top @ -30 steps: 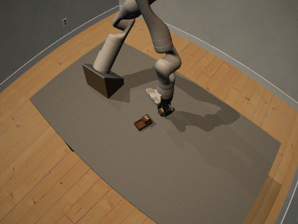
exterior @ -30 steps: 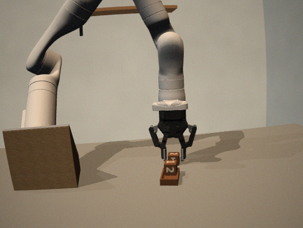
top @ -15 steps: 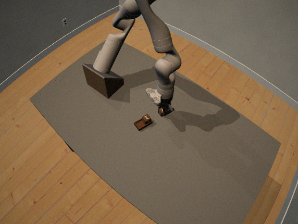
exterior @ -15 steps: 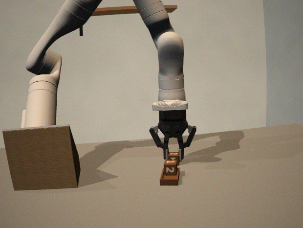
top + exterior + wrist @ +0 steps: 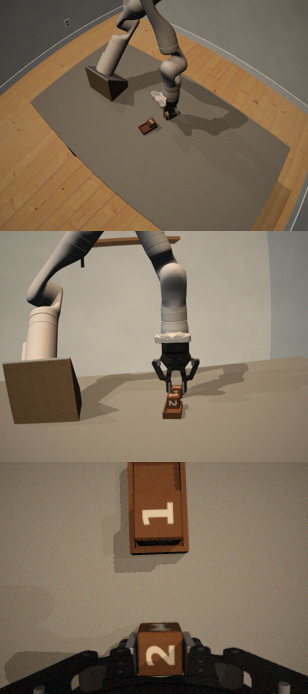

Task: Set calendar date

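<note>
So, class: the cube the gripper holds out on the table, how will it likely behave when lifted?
The cube looks like a rigid block, so it should keep its shape between the fingers. Its flat faces suggest it won't roll, and would settle flat if released. The gripper clamps two opposite faces, so it probably won't twist much, though smooth sides could slip.

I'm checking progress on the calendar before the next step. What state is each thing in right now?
Gripper: shut on the cube outside the tray.
Gripped cube: between the fingers, on the table side of the tray; a 2 faces the wrist camera.
Other cube: in the tray, at one end, a 1 on top.
Tray: flat on the table, its other half unfilled.
</note>
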### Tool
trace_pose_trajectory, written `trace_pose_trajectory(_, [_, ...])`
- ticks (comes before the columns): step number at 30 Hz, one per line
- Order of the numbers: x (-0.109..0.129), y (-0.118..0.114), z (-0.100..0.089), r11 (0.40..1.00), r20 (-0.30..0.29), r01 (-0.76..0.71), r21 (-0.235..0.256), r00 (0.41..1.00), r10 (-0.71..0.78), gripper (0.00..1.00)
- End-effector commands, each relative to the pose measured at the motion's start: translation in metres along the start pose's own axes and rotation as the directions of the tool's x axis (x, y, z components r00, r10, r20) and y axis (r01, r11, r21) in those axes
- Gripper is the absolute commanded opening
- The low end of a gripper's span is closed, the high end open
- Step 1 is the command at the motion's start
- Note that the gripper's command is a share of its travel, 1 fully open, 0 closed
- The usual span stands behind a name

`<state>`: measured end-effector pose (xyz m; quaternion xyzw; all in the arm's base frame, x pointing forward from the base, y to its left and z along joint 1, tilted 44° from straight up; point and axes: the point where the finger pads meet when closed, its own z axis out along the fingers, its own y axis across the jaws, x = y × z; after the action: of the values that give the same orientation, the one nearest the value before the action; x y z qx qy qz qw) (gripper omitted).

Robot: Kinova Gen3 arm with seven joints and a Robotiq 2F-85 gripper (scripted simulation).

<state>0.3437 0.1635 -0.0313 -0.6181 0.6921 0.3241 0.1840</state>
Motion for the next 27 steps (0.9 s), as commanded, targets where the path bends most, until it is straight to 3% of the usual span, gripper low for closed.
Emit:
trace_pose_trajectory(1, [0.0, 0.0, 0.0, 1.0, 0.0, 0.0, 0.001, 1.0, 0.0, 0.28])
trace_pose_trajectory(16, [0.0, 0.0, -0.004, 1.0, 0.0, 0.0, 0.001, 1.0, 0.0, 0.28])
trace_pose_trajectory(21, [0.0, 0.0, -0.023, 1.0, 0.0, 0.0, 0.001, 1.0, 0.0, 0.28])
trace_pose_trajectory(27, [0.0, 0.0, -0.058, 1.0, 0.0, 0.0, 0.001, 1.0, 0.0, 0.28])
